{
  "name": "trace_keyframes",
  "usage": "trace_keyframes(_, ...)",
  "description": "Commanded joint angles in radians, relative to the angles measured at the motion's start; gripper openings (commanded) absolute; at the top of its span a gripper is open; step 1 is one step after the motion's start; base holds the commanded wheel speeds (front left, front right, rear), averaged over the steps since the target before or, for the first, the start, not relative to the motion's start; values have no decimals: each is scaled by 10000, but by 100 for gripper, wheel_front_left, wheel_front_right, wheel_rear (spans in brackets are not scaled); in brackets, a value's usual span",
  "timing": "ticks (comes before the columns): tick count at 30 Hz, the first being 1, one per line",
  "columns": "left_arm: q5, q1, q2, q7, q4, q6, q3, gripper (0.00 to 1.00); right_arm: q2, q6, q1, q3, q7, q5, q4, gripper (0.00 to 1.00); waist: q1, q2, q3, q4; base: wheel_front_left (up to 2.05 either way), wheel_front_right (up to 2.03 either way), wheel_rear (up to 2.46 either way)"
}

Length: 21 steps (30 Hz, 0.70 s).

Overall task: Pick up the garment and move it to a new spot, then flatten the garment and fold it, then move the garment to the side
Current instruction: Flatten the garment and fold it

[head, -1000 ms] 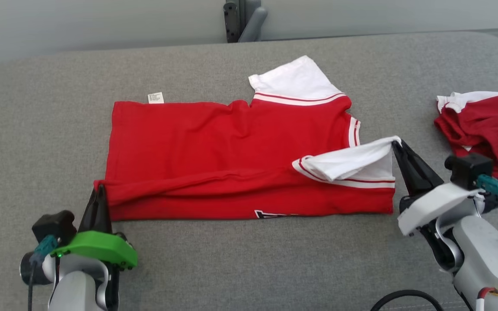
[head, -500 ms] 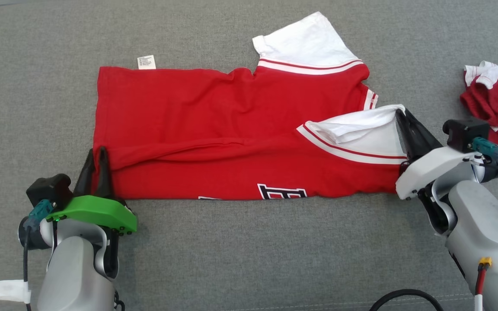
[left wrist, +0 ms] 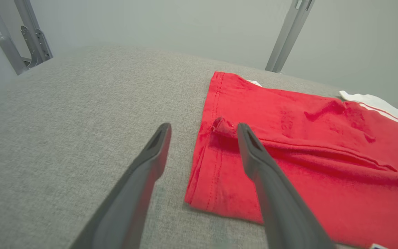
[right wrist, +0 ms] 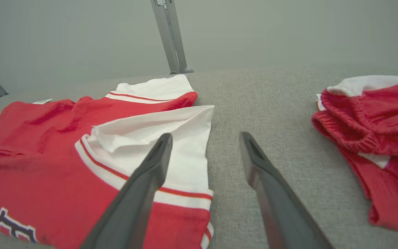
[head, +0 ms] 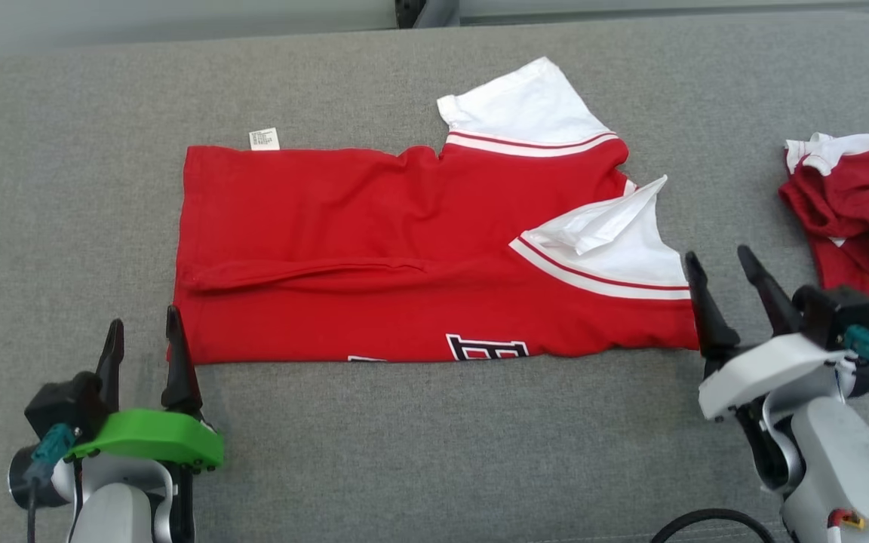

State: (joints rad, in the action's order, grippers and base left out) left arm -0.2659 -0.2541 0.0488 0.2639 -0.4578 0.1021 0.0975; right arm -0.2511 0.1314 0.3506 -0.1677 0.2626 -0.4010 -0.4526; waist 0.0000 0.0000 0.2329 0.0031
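Observation:
The garment (head: 374,219) is a red shirt with white sleeves, lying spread on the grey padded table (head: 434,452). Its near long edge is folded over, and one white sleeve (head: 615,241) lies folded onto the red at the right. My left gripper (head: 142,320) stands open just off the garment's near left corner, holding nothing. In the left wrist view the left gripper (left wrist: 204,127) straddles the hem of the garment (left wrist: 288,114). My right gripper (head: 717,255) is open beside the garment's right edge, also empty. In the right wrist view the right gripper (right wrist: 206,135) sits at the sleeve's edge (right wrist: 185,138).
A second red and white garment (head: 849,211) lies crumpled at the table's right side, close to my right gripper; it is the red heap (right wrist: 375,114) in the right wrist view. A grey metal stand (head: 423,9) rises behind the table's far edge. A small white label (head: 264,139) sticks out at the garment's far left.
Both grippers have opened and let go of the garment. The folded edge has settled flat, but the white sleeve has not. The head camera has shifted.

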Motion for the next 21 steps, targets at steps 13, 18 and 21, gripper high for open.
trace_keyframes(13, 549, 2003, 43, -7, 565, -186, -368, 100, 821, -17, -2130, 517, 26, 737, 405, 100, 0, 0, -1504, -313, 0, 0, 0)
trace_keyframes(18, 551, 2325, 43, -7, 546, -240, -459, 100, 964, -17, -2417, 553, 26, 710, 310, 100, 0, 0, -1617, -278, 0, 0, 0)
trace_keyframes(21, 614, 2302, 41, -7, 527, -219, -522, 100, 993, -17, -2428, 566, 25, 666, 210, 100, 0, 0, -1552, -239, 0, 0, 0)
